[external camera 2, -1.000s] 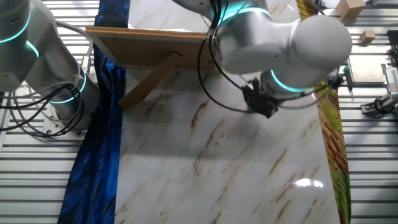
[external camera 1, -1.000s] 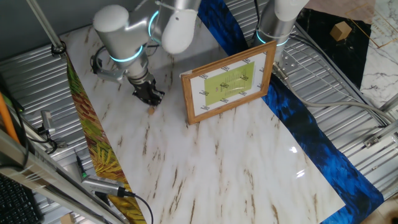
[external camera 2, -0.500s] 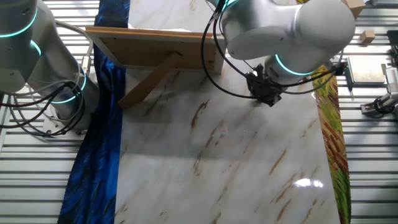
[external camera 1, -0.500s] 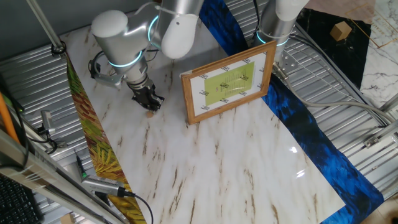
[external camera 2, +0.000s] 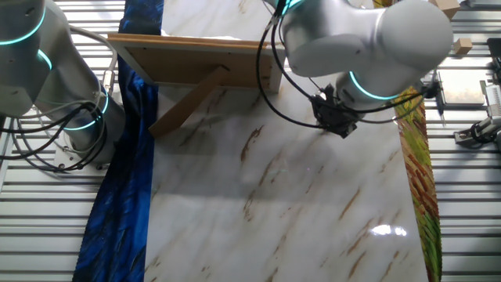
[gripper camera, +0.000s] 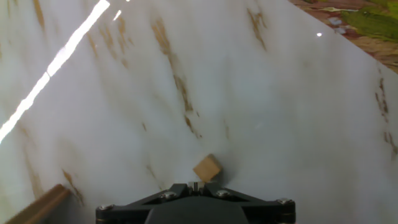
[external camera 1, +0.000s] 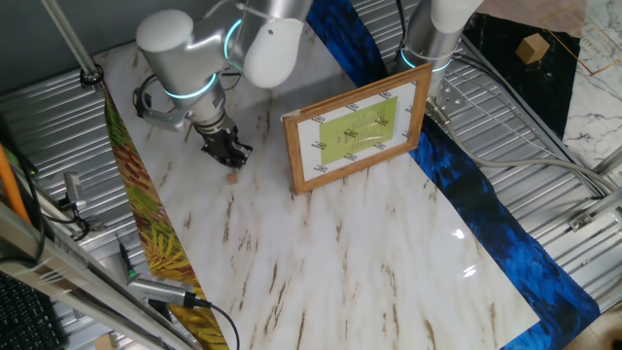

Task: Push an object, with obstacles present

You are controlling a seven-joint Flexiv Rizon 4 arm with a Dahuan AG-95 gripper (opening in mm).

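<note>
Since a second ago the gripper (external camera 1: 232,158) has slid a little along the table's leaf-print edge, and the nub (gripper camera: 207,168) has gone with it. That nub, a small light-wood block in the hand view, lies on white marble just ahead of the black fingertips, touching or nearly so; in one fixed view it shows as a tan speck (external camera 1: 233,176) just below the gripper. The fingers look drawn together into one narrow tip, holding nothing. In the other fixed view the gripper (external camera 2: 337,122) hangs low over the marble, the nub hidden. The frame (external camera 1: 357,126) stands propped upright, apart from the nub, its back strut (external camera 2: 186,104) resting on the table (external camera 1: 369,253). Brown veins run through the marble. A blue cloth (external camera 1: 505,233) borders one side, a leaf-print cloth (external camera 1: 160,243) the other, with ribbed metal beyond both.
</note>
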